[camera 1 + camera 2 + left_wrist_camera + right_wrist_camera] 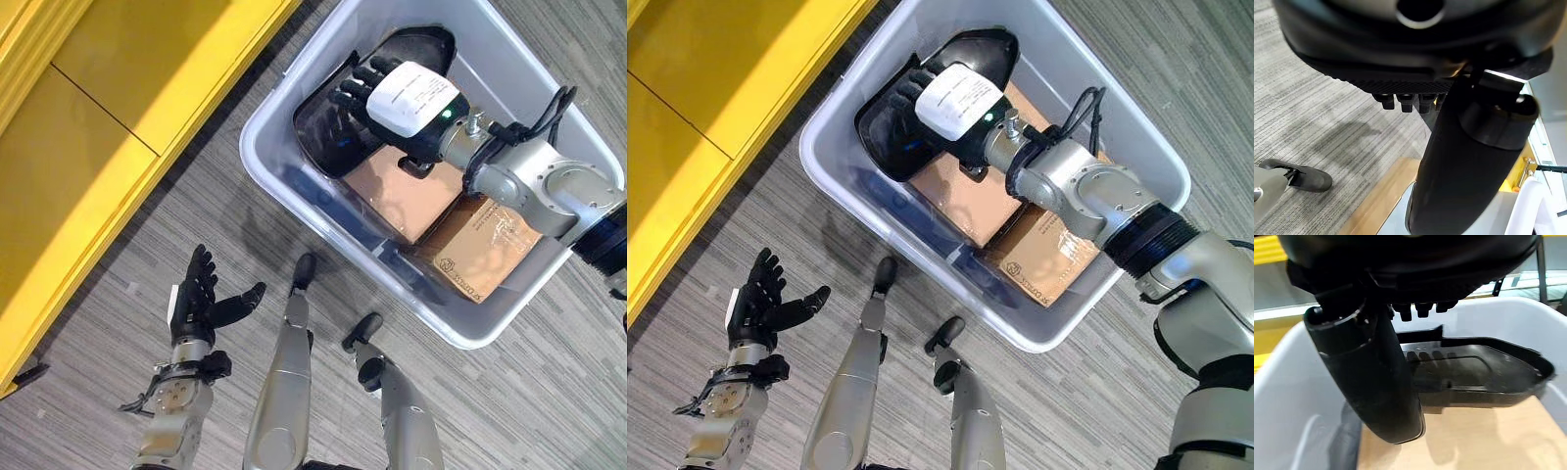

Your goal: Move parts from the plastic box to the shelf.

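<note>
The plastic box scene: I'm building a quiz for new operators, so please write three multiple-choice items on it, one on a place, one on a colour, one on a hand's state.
1. Where is the right hand?
A. Over the black part inside the plastic box
B. On the shelf
C. On the floor

2. What colour is the shelf?
A. Blue
B. Yellow
C. White

3. How is the left hand?
A. Curled round a carton
B. Shut, holding nothing
C. Open, holding nothing

Answers:
1. A, its fingers reach over the black part in the box.
2. B, the shelf beside the box is yellow.
3. C, its fingers are spread above the floor.
</note>
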### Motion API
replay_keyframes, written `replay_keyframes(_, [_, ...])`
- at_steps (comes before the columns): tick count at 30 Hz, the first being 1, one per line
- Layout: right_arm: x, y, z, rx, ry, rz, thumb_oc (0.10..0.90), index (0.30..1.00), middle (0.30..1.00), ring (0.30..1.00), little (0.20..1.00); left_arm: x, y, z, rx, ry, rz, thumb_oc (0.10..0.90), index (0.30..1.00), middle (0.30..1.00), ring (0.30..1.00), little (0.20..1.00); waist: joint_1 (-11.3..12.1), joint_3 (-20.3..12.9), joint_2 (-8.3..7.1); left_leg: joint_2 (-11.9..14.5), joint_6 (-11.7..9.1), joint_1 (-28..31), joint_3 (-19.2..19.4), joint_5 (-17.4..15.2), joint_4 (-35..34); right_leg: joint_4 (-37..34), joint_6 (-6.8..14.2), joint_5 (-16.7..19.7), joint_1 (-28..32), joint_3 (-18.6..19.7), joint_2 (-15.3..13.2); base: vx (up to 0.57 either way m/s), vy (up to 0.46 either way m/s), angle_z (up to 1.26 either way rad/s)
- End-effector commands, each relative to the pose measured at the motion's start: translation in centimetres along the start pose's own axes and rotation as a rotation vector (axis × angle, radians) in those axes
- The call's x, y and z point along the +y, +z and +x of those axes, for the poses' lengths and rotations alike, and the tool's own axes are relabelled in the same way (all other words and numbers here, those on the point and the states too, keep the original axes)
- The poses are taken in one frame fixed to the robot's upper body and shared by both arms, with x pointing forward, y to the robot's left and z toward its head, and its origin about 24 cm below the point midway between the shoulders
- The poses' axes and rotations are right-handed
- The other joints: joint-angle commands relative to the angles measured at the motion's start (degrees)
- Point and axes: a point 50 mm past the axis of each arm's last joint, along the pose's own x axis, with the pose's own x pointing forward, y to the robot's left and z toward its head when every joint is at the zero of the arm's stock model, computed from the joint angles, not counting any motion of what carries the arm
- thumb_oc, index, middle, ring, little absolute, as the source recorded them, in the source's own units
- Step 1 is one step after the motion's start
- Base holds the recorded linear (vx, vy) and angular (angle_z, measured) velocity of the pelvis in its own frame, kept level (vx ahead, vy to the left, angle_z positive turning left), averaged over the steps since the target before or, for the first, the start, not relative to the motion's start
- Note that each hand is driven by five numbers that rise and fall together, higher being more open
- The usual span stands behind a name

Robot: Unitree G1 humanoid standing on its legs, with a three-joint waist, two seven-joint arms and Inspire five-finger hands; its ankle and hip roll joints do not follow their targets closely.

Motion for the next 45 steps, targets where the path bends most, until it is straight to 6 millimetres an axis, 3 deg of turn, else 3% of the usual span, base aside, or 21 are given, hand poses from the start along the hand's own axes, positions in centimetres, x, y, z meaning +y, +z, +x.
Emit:
replay_keyframes(1, [-6.2,-2.4,-0.2,0.038,-0.18,-0.141,0.9,1.0,1.0,1.0,1.0,-0.1,3.2,-0.1,-0.172,-0.03,0.007,0.9,1.0,1.0,1.0,1.0,-0.1,-0.3,0.05,3.1,-2.9,1.5,4.0,-7.6,4.9,-4.0,4.0,0.6,6.9,6.1,-1.1,0.03,0.011,0.05])
replay_keyframes(12, [-6.4,-5.2,-0.9,0.163,-0.186,-0.147,0.9,1.0,1.0,1.0,1.0,0.3,3.4,-0.1,-0.188,-0.007,0.01,0.9,1.0,1.0,1.0,1.0,-0.6,-0.3,0.47,1.6,-2.5,-1.9,4.0,-8.9,6.3,-3.9,4.2,0.4,4.9,6.1,-1.6,0.01,-0.002,0.0])
replay_keyframes(26, [-6.9,-4.5,0.2,0.146,-0.21,-0.16,0.9,1.0,1.0,1.0,1.0,0.8,4.2,-0.1,-0.224,0.02,0.019,0.9,1.0,1.0,1.0,1.0,-0.4,-0.3,0.32,0.2,-1.3,-8.8,2.5,-11.4,10.9,0.4,4.8,-0.3,-0.7,6.7,-2.1,0.01,0.005,0.03])
replay_keyframes(36, [-7.4,-4.3,1.0,0.162,-0.249,-0.144,0.9,1.0,1.0,1.0,1.0,0.7,5.1,0.1,-0.273,0.057,0.0,0.9,1.0,1.0,1.0,1.0,0.2,-0.3,1.4,-2.3,0.8,-17.2,0.0,-13.9,17.4,11.8,5.1,-3.0,-10.5,7.7,-3.9,0.01,0.015,0.05])
replay_keyframes(42, [-6.9,-4.8,1.5,0.204,-0.242,-0.122,0.9,1.0,1.0,1.0,1.0,0.5,5.4,0.4,-0.295,0.066,-0.01,0.9,1.0,1.0,1.0,1.0,0.7,-0.3,2.18,-3.1,1.3,-19.3,-0.9,-14.1,18.5,15.8,5.4,-3.9,-13.8,8.1,-4.9,0.0,0.005,0.0])
replay_keyframes(43, [-6.4,-5.2,1.6,0.231,-0.23,-0.101,0.631,0.624,0.624,0.624,0.624,0.5,5.4,0.4,-0.297,0.065,-0.012,0.9,1.0,1.0,1.0,1.0,0.9,-0.3,2.49,-3.2,1.4,-19.6,-1.0,-14.0,18.7,16.5,5.4,-3.9,-14.4,8.1,-5.3,0.0,0.0,0.0])
replay_keyframes(44, [-6.1,-5.5,1.7,0.249,-0.22,-0.094,0.469,0.396,0.396,0.396,0.396,0.4,5.5,0.5,-0.299,0.064,-0.017,0.9,1.0,1.0,1.0,1.0,0.9,-0.3,2.55,-3.4,1.6,-20.0,-1.1,-14.0,18.9,16.9,5.3,-4.1,-14.8,8.3,-5.4,0.0,0.034,0.01])
replay_keyframes(45, [-5.0,-5.9,1.8,0.276,-0.181,-0.077,0.4,0.3,0.3,0.3,0.3,0.2,5.4,0.6,-0.295,0.06,-0.022,0.9,1.0,1.0,1.0,1.0,1.0,-0.3,2.79,-3.5,1.6,-20.0,-1.1,-13.9,18.8,17.3,5.4,-4.1,-15.1,8.1,-5.6,0.0,0.031,-0.01])
